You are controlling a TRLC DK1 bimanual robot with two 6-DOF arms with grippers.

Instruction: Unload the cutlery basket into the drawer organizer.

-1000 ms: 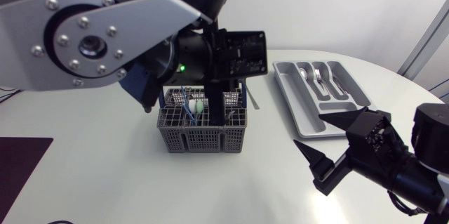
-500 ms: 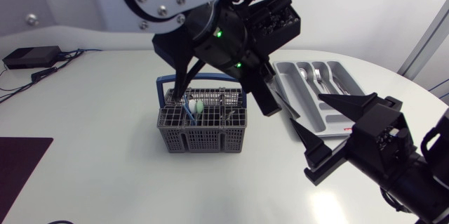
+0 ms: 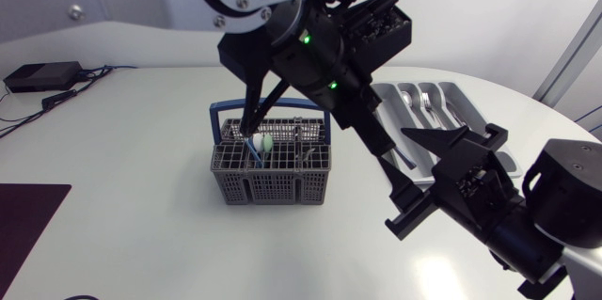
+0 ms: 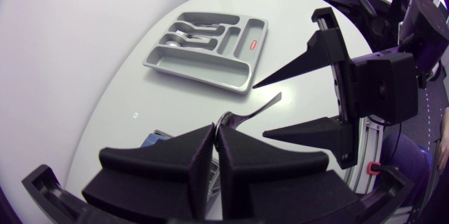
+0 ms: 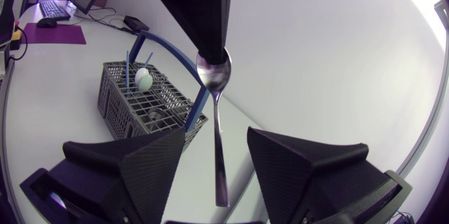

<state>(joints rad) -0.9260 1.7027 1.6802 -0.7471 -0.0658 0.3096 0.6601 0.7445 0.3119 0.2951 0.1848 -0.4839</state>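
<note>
Spoon (image 4: 248, 114) is pinched by its bowl between the fingers of the left gripper (image 4: 215, 131), which are closed tight on it, handle sticking straight out ahead of the tips; right gripper (image 5: 216, 140) sits just ahead, facing it, fingers spread wide, and the handle runs into the gap between them without touching either as far as I can see, so that one has hold of nothing; under and a bit behind the left gripper is the grey cutlery basket (image 3: 271, 176) with its blue handle, a pale green-and-white utensil (image 3: 266, 142) standing up in it plus something dark I can't make out; farther out, past the right gripper's fingers, lies the grey drawer organizer (image 4: 205, 83) on the white table (image 3: 141, 206), a few forks and spoons (image 4: 184, 33) lying in its long slots
</note>
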